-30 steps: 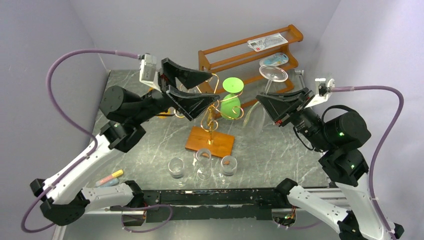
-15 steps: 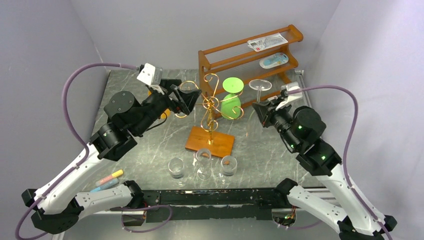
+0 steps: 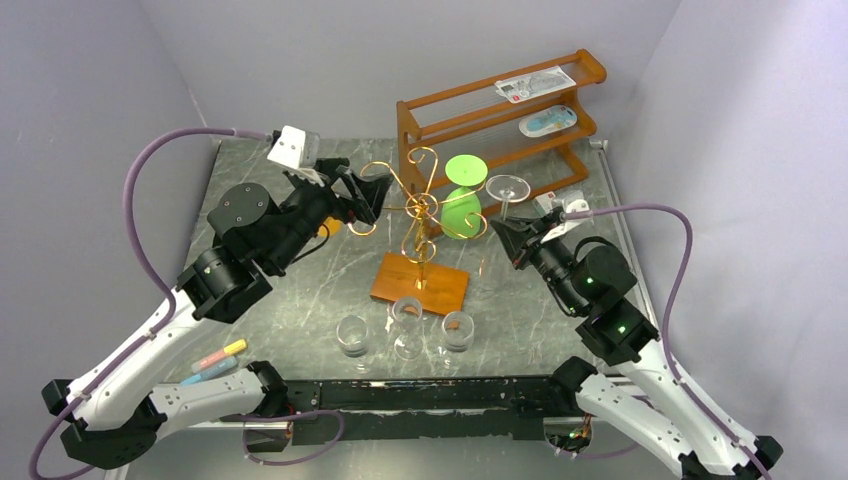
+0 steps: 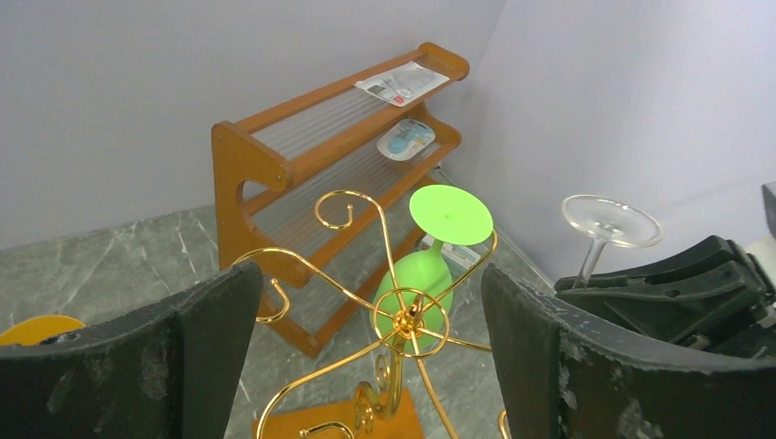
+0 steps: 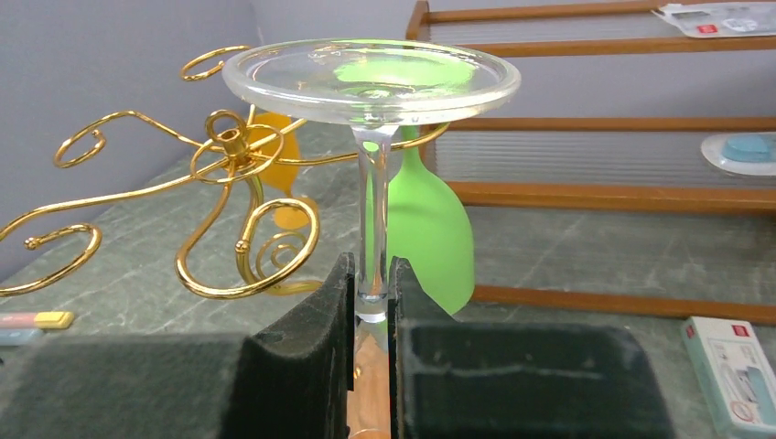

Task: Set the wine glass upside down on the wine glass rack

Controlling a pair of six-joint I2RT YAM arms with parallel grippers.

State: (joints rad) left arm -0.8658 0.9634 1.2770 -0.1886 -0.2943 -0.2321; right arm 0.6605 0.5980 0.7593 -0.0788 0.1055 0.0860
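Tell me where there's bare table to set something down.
Bare marble lies between the rack's wooden base and the right arm, and between that base and the left arm. Crowded: three clear glasses stand just in front of the base.

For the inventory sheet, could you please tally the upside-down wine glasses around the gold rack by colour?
green wine glass: 1
orange wine glass: 0
clear wine glass, stem held in the right claw: 1
Total: 2
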